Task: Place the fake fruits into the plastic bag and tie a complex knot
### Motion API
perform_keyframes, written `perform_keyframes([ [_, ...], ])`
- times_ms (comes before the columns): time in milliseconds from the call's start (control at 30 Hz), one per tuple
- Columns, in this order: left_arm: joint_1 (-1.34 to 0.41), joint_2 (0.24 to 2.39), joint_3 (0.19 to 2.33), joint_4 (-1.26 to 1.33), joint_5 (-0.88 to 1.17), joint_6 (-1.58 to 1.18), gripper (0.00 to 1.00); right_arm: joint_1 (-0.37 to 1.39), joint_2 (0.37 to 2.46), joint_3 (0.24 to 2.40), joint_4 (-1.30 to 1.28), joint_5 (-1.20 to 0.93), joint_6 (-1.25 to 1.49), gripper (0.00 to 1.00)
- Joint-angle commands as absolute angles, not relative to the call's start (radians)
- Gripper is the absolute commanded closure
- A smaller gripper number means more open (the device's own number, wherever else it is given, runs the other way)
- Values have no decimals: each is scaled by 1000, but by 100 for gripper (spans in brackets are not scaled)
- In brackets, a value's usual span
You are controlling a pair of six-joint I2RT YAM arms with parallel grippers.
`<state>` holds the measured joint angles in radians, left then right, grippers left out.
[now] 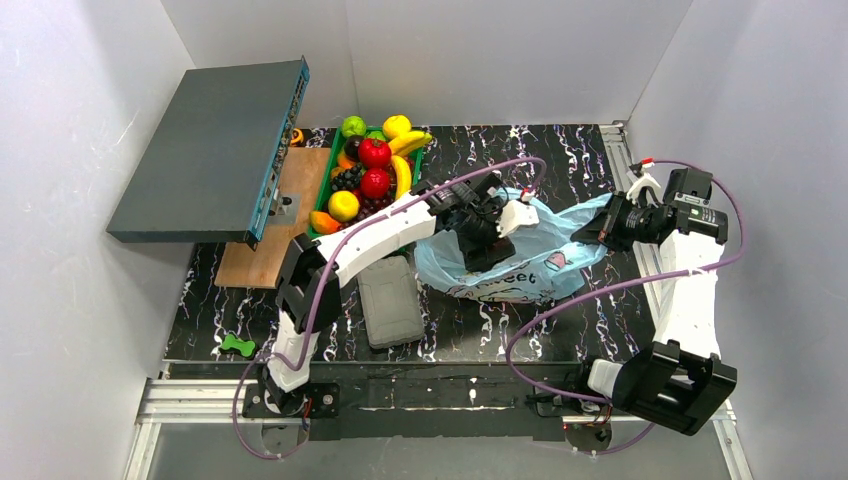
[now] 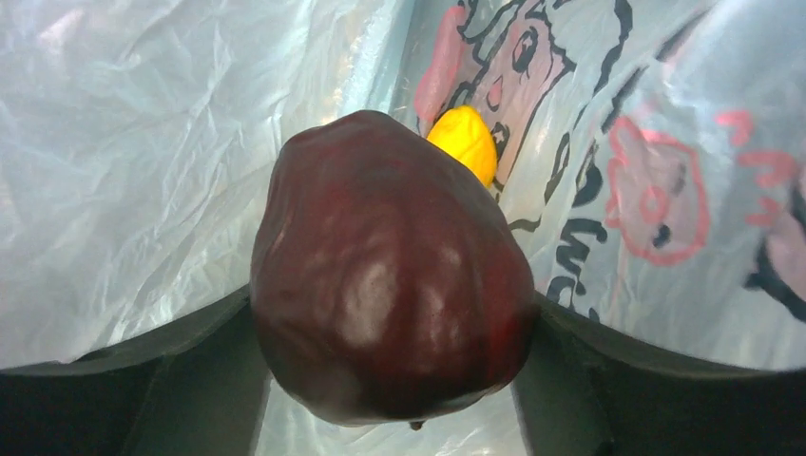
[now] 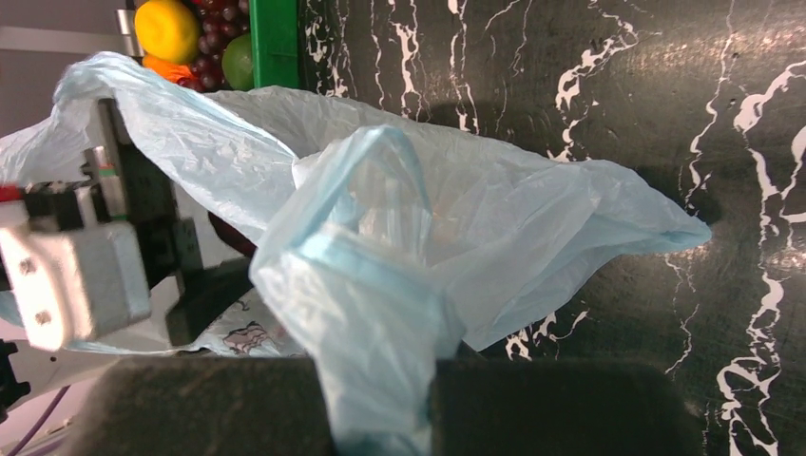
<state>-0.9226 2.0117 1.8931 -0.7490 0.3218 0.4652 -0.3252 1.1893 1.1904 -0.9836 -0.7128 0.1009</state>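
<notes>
While the right gripper (image 3: 380,408) pinches the plastic bag (image 3: 532,228) open, the left gripper (image 2: 392,389) opens around a plum (image 2: 390,266) inside it, loading fruit; next, I judge, it must spread and drop it.

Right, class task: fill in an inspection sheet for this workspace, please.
Surface: black white-veined table.
Job's things: fake fruits heaped in green tray; dark maroon plum and a yellow fruit inside plastic bag.
Clutter: grey ribbed case, green bone-shaped toy, wooden board, dark flat box.
Pincers: left pincer opening around plum; right pincer shut on bag handle.
Cables: purple cables loop off both arms.
Surroundings: white walls.
</notes>
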Motion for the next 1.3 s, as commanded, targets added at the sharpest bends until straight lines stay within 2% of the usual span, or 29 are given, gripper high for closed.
perform_keyframes([
  [0,-921,1931,1947,-784,316,504,3,-330,1211,1226,-924,-699,88,99],
  [267,-907,1813,2140,-854,399,402,2,-329,1217,1200,-909,-693,84,99],
  [433,-757,1734,2158,-790,406,291,2,-329,1211,1199,-906,-690,73,99],
  [567,-558,1742,2146,-779,304,203,2,-329,1206,1204,-908,-689,66,99],
  [767,-367,1792,2041,-779,75,191,4,-330,1204,1209,-912,-697,52,99],
  [867,-332,1856,2013,-808,-15,258,15,-329,1207,1208,-915,-704,51,99],
  [967,-320,1901,1957,-775,-92,314,20,-330,1207,1207,-915,-703,48,99],
  [1267,-318,2072,1963,-737,-225,473,24,-330,1216,1205,-919,-706,34,99],
])
